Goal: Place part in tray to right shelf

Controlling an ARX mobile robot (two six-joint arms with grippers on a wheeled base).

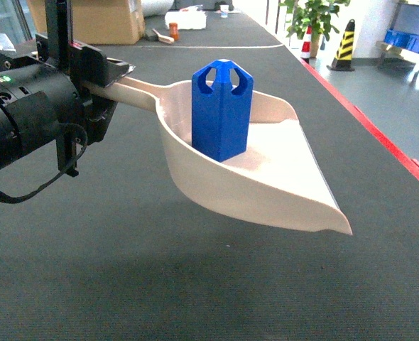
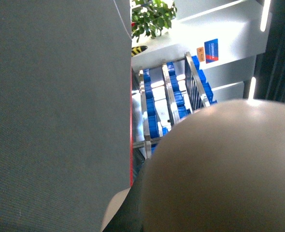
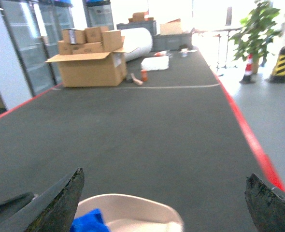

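Bright blue plastic marks the part point(image 1: 222, 110), which stands upright inside the tray point(image 1: 266, 181), near the tray's rear wall, its two arched loops on top. In the right wrist view a blue corner of the part point(image 3: 88, 221) shows at the bottom edge, just beside the tray's pale rim point(image 3: 133, 203).

The beige tray is held above the dark grey table top point(image 1: 160, 284), casting a shadow on it. Its flat front lip points toward the lower right of the head view; its long straight handle runs to the upper left.

The left claw point(image 1: 113, 82) is closed on the tray's handle and carries the tray. In the left wrist view the tray's rounded beige underside point(image 2: 220, 169) fills the lower right.

The right claw point(image 3: 164, 205) is spread wide, its two dark fingers point(image 3: 60, 200) at the lower corners of its own view, holding nothing. It sits over the tray; it does not touch the tray.

The right shelf point(image 2: 169, 104), steel rails over blue crates point(image 2: 149, 118), appears in the left wrist view beyond the red edge strip point(image 2: 131, 125). Cardboard boxes point(image 3: 89, 60) and a potted plant point(image 3: 256, 34) stand far off.
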